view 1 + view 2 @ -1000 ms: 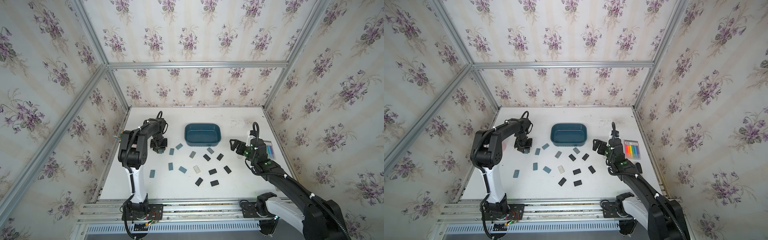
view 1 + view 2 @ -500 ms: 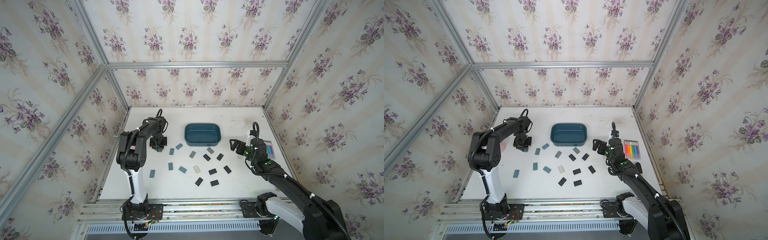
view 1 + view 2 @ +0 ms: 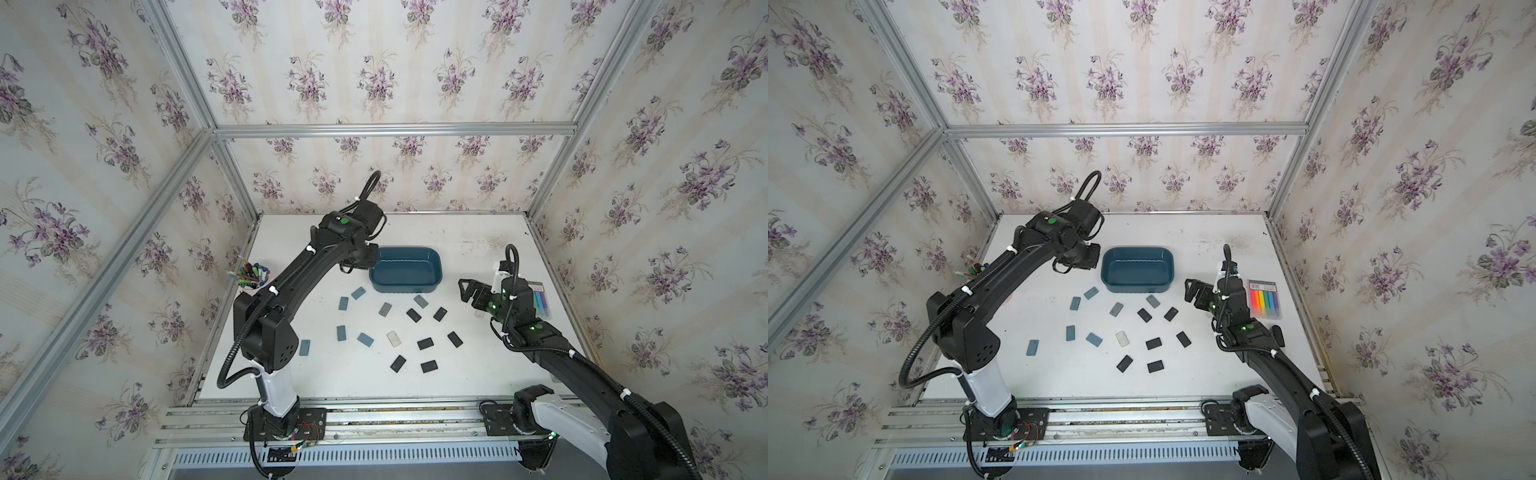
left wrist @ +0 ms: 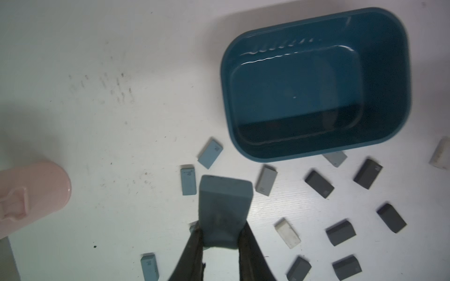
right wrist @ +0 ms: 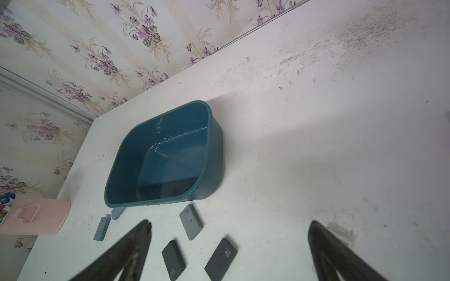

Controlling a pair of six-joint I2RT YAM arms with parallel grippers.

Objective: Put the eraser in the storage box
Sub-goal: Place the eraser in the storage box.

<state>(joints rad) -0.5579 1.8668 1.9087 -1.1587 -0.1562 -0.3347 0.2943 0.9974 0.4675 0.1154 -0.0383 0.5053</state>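
At the far left of the white table (image 3: 478, 245) stands a pink pen cup (image 3: 253, 277), stuffed with pens. Next comes the left gripper (image 4: 220, 233), raised above the tabletop just beside the left end of the storage box (image 3: 405, 288); its own arm hides the tips in both top views. In the left wrist view its jaws are pinched on the near end of a blue-grey eraser (image 4: 224, 209), which sticks out forward between them. The eraser is clear of the table and outside the box, short of the rim (image 4: 304, 152). The dark teal box sits upright at mid-table, toward the back. In front of it lie loose erasers (image 3: 365, 339), flat on the table and apart from one another: blue-grey ones to the left, black ones to the right, a white one (image 3: 393, 338) between them. Further right, the right gripper (image 3: 467, 291) hangs low over the table near the black erasers, its jaws spread wide with nothing between them. A pack of coloured markers (image 3: 1264, 298) lies by the right edge.
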